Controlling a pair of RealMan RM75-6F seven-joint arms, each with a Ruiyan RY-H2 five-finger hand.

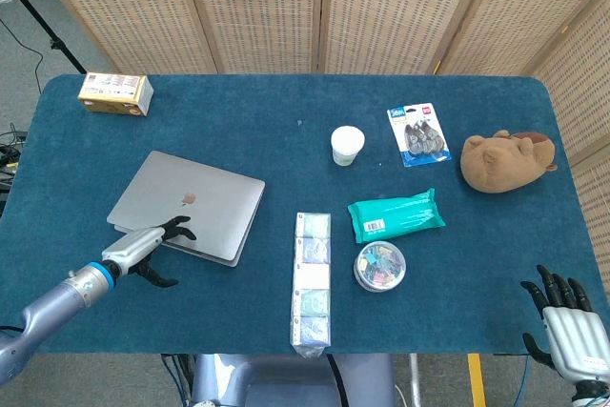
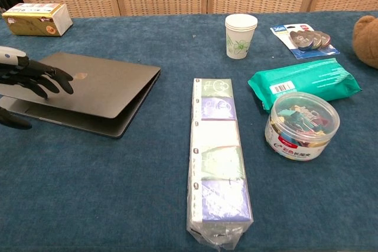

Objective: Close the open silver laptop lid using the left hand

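The silver laptop (image 1: 191,207) (image 2: 100,90) lies on the left of the blue table with its lid folded almost flat; a thin gap still shows at its front edge. My left hand (image 1: 145,247) (image 2: 26,81) rests its spread fingertips over the middle of the lid's near edge, thumb below the edge, holding nothing. My right hand (image 1: 562,316) hangs at the near right corner of the table, fingers apart and empty.
A long pack of tissues (image 1: 312,278) lies right of the laptop. Behind it stands a paper cup (image 1: 347,145), and to its right are a green wipes pack (image 1: 395,214), a tub of clips (image 1: 379,266), a blister pack (image 1: 417,134) and a plush toy (image 1: 507,160). A yellow box (image 1: 115,93) sits far left.
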